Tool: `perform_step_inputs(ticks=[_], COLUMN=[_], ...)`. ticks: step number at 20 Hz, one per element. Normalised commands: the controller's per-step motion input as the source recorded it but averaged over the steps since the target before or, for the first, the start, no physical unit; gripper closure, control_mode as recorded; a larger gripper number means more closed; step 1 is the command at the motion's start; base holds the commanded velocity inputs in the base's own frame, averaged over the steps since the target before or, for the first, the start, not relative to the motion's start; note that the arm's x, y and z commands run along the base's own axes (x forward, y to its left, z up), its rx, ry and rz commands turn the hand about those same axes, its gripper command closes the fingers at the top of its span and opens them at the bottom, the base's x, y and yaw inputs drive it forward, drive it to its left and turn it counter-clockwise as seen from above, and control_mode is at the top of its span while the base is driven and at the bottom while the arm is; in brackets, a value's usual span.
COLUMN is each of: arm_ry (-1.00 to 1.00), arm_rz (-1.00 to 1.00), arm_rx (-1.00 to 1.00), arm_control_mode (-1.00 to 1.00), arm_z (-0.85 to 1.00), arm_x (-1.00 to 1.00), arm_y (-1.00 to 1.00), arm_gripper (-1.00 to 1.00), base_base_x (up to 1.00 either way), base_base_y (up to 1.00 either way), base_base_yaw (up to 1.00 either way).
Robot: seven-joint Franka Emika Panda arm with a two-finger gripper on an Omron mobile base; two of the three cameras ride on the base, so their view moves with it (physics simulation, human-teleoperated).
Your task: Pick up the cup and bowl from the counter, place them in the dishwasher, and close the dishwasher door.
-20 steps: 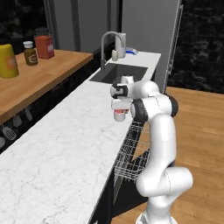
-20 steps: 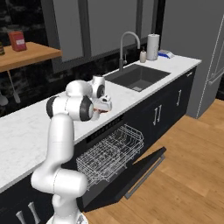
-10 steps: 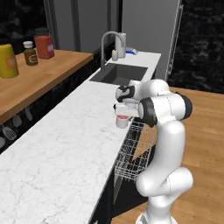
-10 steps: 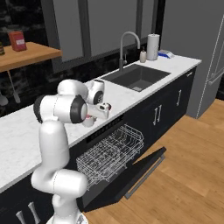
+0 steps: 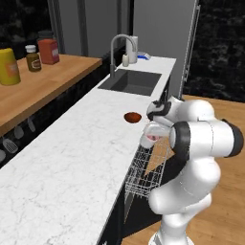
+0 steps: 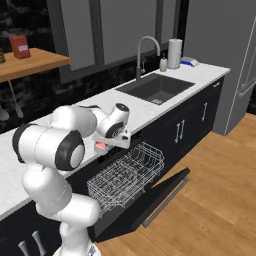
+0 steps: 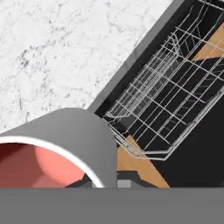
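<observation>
My gripper [image 5: 152, 134] is shut on the cup [image 5: 148, 139], a small pale cup with a pinkish-red inside, held at the counter's front edge above the dishwasher rack [image 5: 146, 167]. From the right, the cup [image 6: 101, 145] hangs under the gripper [image 6: 107, 142], just over the silver wire rack [image 6: 127, 172]. In the hand view the cup [image 7: 61, 148] looms large, with the rack [image 7: 166, 105] beyond it. The dark red-brown bowl [image 5: 132, 116] sits on the white marble counter [image 5: 72, 158], a little behind the gripper. The dishwasher door [image 6: 160, 192] lies folded down and open.
An inset dark sink [image 5: 131, 81] with a tall faucet [image 5: 119, 48] lies farther along the counter. A wooden shelf [image 5: 43, 83] with jars stands to the left. A paper towel roll [image 6: 173, 53] stands beyond the sink. Wooden floor [image 6: 215, 200] spreads beside the open door.
The arm has swung the cup from over the counter out to its front edge and lower, above the rack. The bowl now shows behind the gripper in the left base view.
</observation>
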Motion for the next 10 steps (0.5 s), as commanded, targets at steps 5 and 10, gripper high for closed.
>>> perform_step_inputs(ticks=[5,10], arm_ry=[-0.22,-0.06], arm_rz=[0.42,0.41], arm_rx=[0.0,-0.03], arm_control_mode=[-1.0,-1.0], arm_z=[0.02,-0.02], arm_x=[-0.44,-0.04], arm_y=[-0.6,-0.43], arm_gripper=[1.0,1.0], base_base_x=[0.0,0.0], base_base_y=[0.0,0.0], base_base_yaw=[0.0,0.0])
